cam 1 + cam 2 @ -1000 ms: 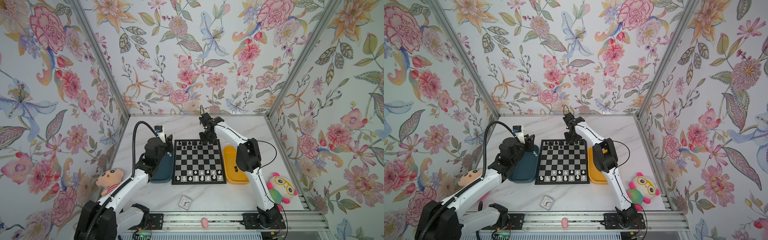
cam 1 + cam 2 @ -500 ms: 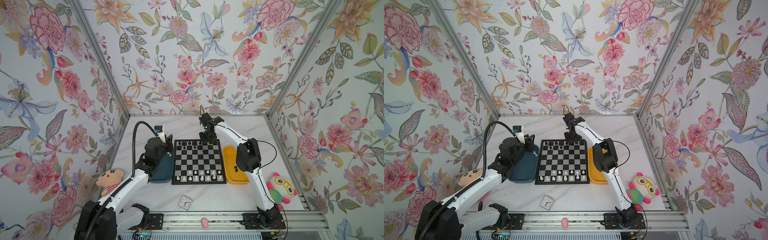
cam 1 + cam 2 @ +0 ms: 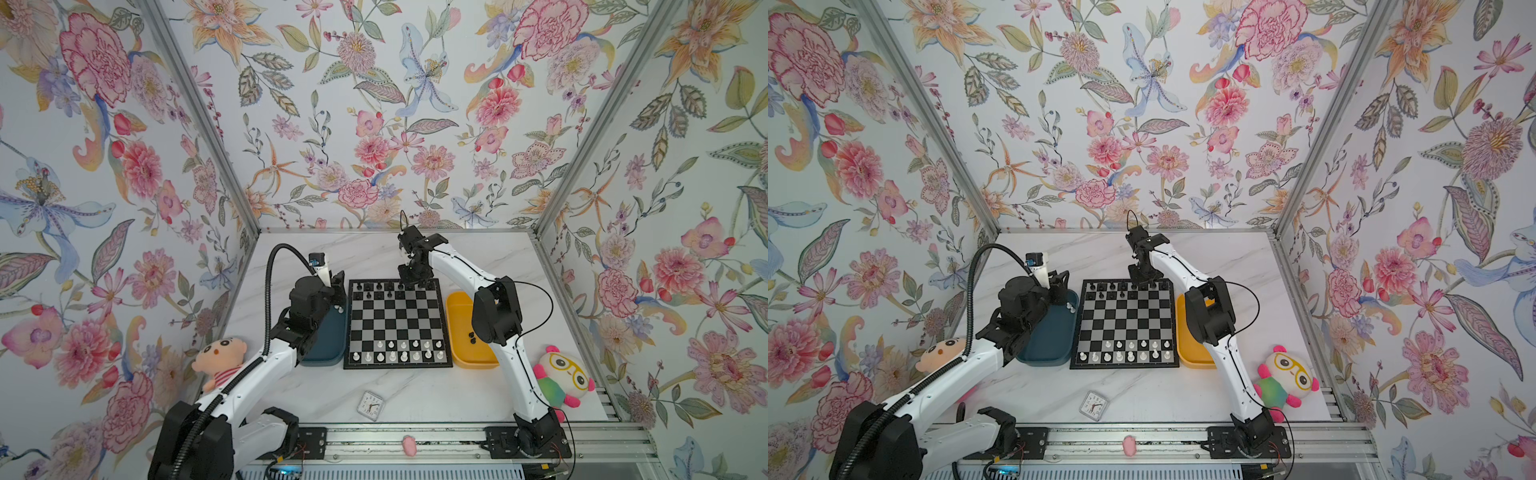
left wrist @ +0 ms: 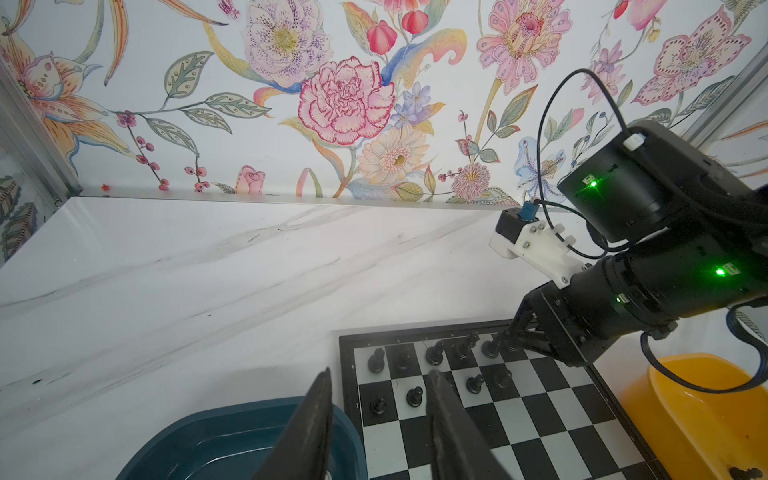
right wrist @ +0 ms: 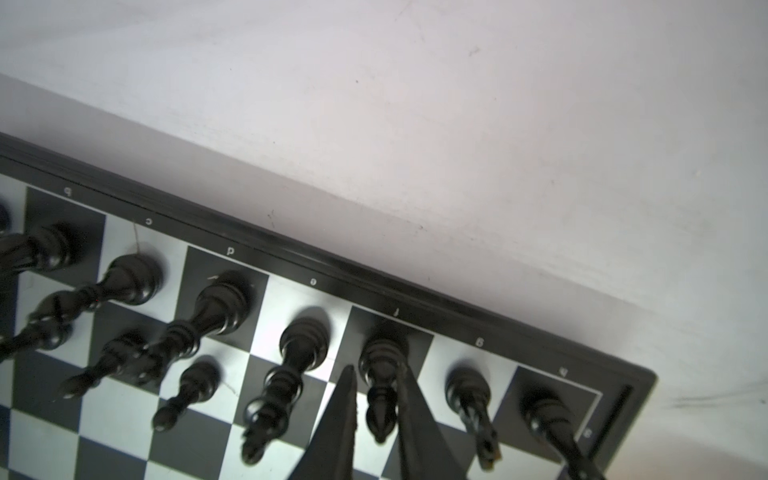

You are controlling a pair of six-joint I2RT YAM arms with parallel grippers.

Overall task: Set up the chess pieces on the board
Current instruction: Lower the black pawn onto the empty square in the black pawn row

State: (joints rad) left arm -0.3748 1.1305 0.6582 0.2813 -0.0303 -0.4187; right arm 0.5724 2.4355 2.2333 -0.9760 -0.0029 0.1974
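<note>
Barely parted, right pincer (image 5: 375, 368) straddles black bishop (image 5: 380, 390) standing on board (image 5: 374, 286).

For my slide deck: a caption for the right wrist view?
Right hand straddling a black piece on the back row of the board.

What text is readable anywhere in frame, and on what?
"b", "c", "d", "e", "f", "g": far border of the board, right wrist view; the next letter is blurred.
"8", "7": side border of the board, left wrist view.
Numerals on the clock: too small to read.
</note>
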